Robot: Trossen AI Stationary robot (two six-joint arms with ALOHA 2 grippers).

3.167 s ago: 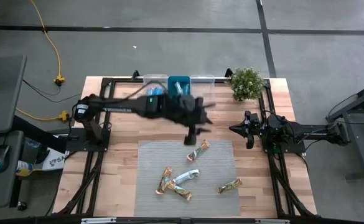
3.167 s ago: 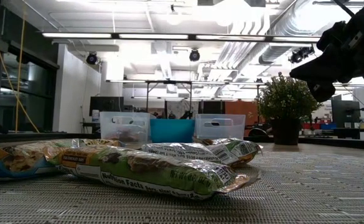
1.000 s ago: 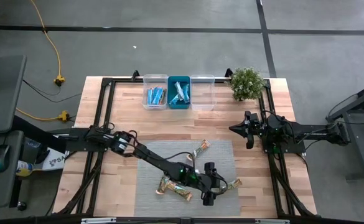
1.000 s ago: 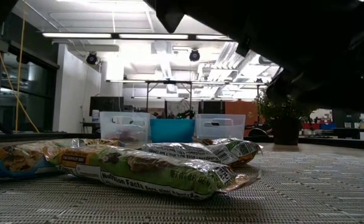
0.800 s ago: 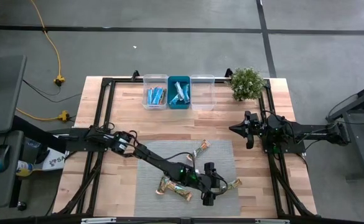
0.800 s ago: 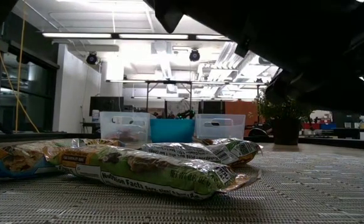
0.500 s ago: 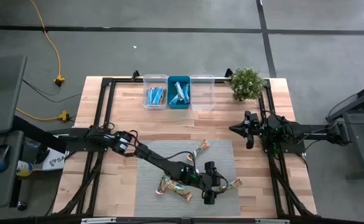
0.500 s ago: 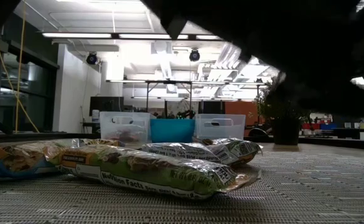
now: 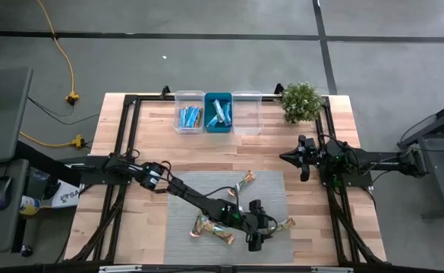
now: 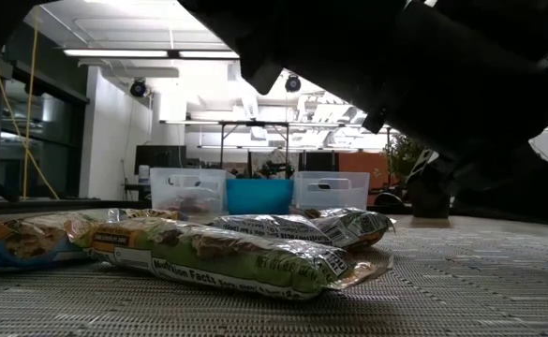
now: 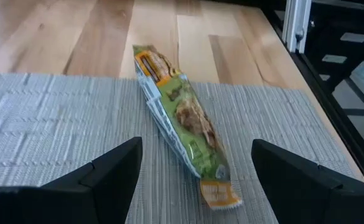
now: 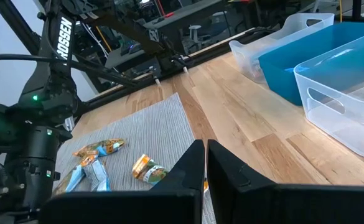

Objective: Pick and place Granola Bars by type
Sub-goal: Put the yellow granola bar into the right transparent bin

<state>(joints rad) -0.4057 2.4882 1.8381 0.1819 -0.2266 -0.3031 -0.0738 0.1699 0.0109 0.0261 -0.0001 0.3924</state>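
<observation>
A tan-green-orange bar (image 11: 182, 124) lies flat on the grey mat (image 9: 271, 193), at its near right (image 9: 281, 225). My left gripper (image 11: 197, 180) is open and low over the mat (image 9: 261, 225), with a finger on either side of the bar's near end, touching nothing. Several more bars lie on the mat: one toward the far side (image 9: 244, 180) and a cluster at the near left (image 9: 210, 225), which fills the front of the low view (image 10: 217, 257). My right gripper (image 12: 205, 168) is shut and empty at the table's right side (image 9: 299, 159).
Three bins stand in a row at the far edge: a clear one (image 9: 190, 114) with blue bars, a teal one (image 9: 218, 114) with light bars, and a clear one (image 9: 247, 114). A potted plant (image 9: 300, 101) stands at the far right. Black frame rails run along both sides of the table.
My left gripper has sunk lower over the mat's near right part, beside the green-orange bar; in the low view the arm now fills more of the picture. The bars have not moved.
</observation>
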